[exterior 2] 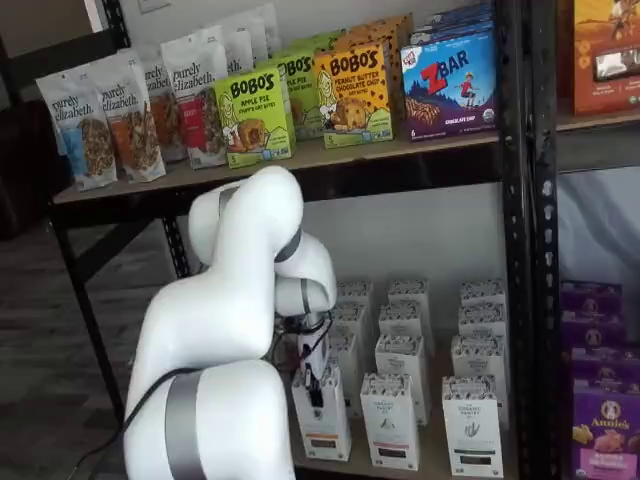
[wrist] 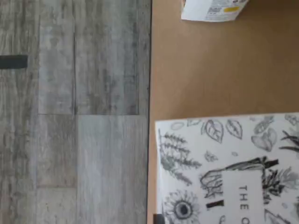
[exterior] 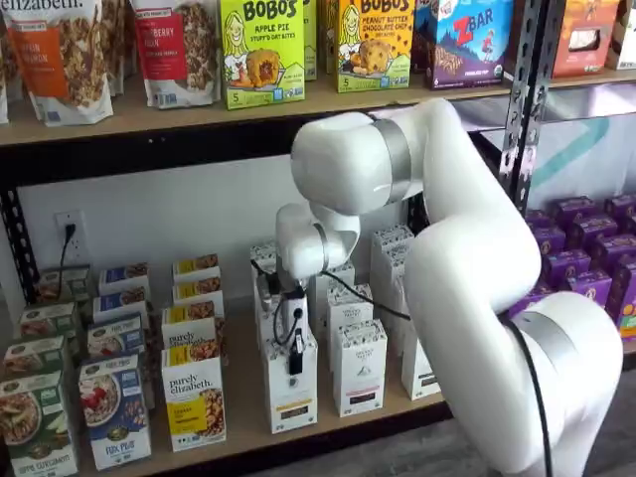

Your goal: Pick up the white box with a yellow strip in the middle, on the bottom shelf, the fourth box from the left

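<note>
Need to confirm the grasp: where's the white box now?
In both shelf views the white box stands at the bottom shelf's front edge, directly under the hand.

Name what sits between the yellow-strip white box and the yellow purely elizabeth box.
Nothing: only bare bottom shelf between white box and purely elizabeth box, in a shelf view.

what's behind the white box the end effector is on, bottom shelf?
Behind the white box on the bottom shelf, more white cartons line up toward the back wall. The arm and the end effector, shut on the box's top, cover most of that row, so its count is unclear.
</note>
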Tool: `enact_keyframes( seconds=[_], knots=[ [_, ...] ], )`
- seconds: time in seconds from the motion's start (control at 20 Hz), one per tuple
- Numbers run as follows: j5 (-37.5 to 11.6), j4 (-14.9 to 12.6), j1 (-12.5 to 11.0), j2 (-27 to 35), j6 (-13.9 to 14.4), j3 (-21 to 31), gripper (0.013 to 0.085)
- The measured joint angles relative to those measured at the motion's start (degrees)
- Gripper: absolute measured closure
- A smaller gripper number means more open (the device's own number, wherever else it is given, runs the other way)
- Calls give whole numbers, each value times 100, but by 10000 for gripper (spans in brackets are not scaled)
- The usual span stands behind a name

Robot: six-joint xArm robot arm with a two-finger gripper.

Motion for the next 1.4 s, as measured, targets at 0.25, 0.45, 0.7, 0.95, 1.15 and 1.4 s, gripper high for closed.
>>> enact_keyframes(
  seconds=[0.25, 0.45, 0.7, 0.95, 1.15, 1.4],
  knots=[
    [-39, -53, 74, -319, 114, 441, 490],
    [-140, -129, 144, -629, 244, 898, 490],
    [-290, -166, 253, -992, 380, 1453, 490],
    [-454, -193, 388, -1326, 533, 1967, 490],
    [-589, -198, 464, -1598, 614, 2346, 490],
    [-710, -299, 549, -2052, 786, 2927, 490]
  ],
)
